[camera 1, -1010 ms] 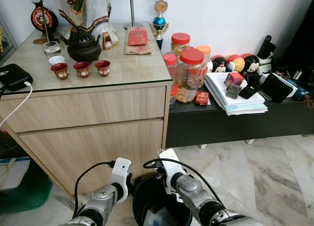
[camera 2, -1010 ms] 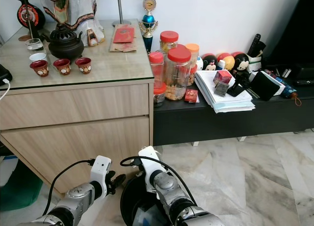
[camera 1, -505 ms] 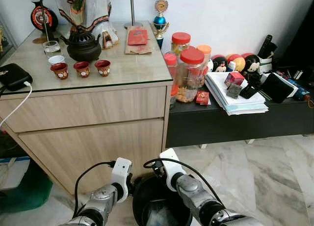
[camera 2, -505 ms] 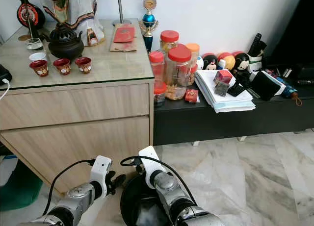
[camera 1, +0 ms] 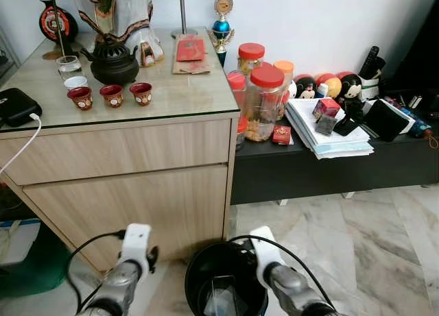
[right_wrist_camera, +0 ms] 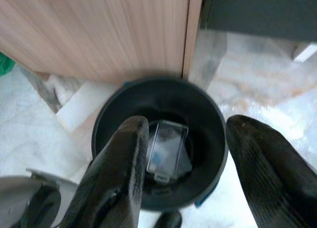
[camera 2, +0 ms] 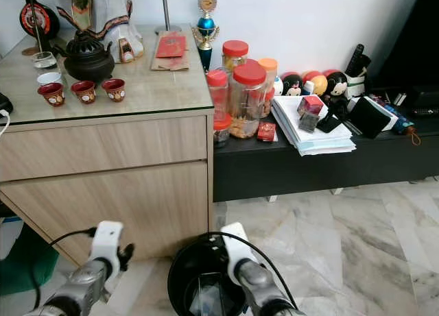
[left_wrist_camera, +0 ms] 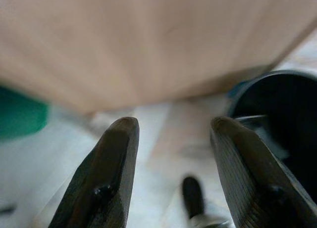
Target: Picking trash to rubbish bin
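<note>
A black round rubbish bin (camera 1: 195,278) stands on the marble floor against the wooden cabinet, between my two arms. Inside it lies a clear plastic piece of trash (right_wrist_camera: 166,145), also visible from above (camera 1: 218,301). My right gripper (right_wrist_camera: 185,123) hangs open just above the bin's rim (right_wrist_camera: 200,102), with nothing between its fingers. My left gripper (left_wrist_camera: 172,124) is open and empty, low beside the bin (left_wrist_camera: 277,114) and facing the cabinet front. My left arm (camera 1: 132,246) is left of the bin and my right arm (camera 1: 266,253) is at its right edge.
The wooden cabinet (camera 1: 123,186) rises directly behind the bin, topped with cups and a teapot. To the right, a low black shelf (camera 1: 329,168) carries jars and papers. A green object (camera 1: 34,268) sits on the floor at left. Open marble floor (camera 1: 357,240) lies right.
Both arms have drawn back toward me. The left arm swung left, away from the bin. The right gripper pulled back off the bin's mouth, leaving the trash inside in view.
</note>
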Motion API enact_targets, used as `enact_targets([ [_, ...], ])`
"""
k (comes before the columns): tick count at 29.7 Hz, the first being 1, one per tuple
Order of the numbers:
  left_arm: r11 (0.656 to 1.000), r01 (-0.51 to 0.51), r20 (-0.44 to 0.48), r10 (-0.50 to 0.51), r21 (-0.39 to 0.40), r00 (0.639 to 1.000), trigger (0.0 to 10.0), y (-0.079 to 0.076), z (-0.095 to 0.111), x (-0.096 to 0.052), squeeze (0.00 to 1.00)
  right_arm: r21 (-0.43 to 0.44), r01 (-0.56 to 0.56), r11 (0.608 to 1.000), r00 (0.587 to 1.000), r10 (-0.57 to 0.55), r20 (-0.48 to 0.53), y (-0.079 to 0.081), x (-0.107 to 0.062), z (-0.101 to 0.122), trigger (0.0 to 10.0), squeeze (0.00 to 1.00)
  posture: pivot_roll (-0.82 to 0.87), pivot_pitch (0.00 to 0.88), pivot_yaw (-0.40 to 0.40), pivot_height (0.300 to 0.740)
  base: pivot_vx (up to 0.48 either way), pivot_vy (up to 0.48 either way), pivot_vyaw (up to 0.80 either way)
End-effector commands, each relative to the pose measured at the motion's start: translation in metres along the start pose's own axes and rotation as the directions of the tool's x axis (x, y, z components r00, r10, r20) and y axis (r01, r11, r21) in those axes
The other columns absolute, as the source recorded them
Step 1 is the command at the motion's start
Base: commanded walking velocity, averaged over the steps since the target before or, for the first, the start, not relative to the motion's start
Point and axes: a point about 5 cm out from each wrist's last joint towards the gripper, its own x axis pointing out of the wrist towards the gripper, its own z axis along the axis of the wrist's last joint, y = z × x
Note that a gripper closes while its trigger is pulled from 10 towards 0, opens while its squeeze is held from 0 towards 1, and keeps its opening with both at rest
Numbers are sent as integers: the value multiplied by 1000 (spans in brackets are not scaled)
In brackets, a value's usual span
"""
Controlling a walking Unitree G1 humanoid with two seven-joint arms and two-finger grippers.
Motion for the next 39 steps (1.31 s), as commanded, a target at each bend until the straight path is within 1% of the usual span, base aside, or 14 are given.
enact_targets([
  [1,998,-55,-60,55,-9,997,10000,8,-17,-5,0,58,26,998,999,-25,-28,-6,-4,-14,10000,0,7,31,-22,740,0,0,0],
  [5,995,-102,-108,101,-3,989,10000,14,-35,-11,0,92,68,993,995,-60,-82,-14,-12,-36,10000,0,-6,24,-12,740,0,0,0],
  [8,993,-120,-141,118,-4,983,10000,15,-44,-14,0,112,92,989,991,-81,-104,-17,-16,-46,10000,0,-7,21,-9,740,0,0,0],
  [10,989,-145,-189,136,-34,972,10000,17,-59,-20,0,179,153,972,983,-131,-129,-23,-22,-58,10000,0,-11,15,-7,740,0,0,0],
  [13,989,-150,-219,142,-21,966,10000,16,-68,-24,0,221,185,958,978,-157,-139,-26,-25,-66,10000,0,-16,10,-6,740,0,0,0],
  [19,990,-142,-222,133,-26,966,10000,14,-69,-24,0,264,219,939,972,-185,-147,-28,-27,-69,10000,0,-16,0,-3,740,0,0,0],
  [25,991,-130,-191,122,-30,974,10000,13,-58,-19,0,265,212,941,974,-181,-138,-24,-25,-66,10000,0,-15,0,-1,740,0,0,0],
  [30,992,-122,-188,115,-29,976,10000,12,-56,-18,0,268,206,941,976,-176,-131,-22,-24,-64,10000,0,-14,0,-1,740,0,0,0],
  [39,993,-116,-197,108,-27,974,10000,11,-59,-20,0,264,206,942,976,-177,-131,-21,-24,-64,10000,0,-14,0,0,740,-247,0,0],
])
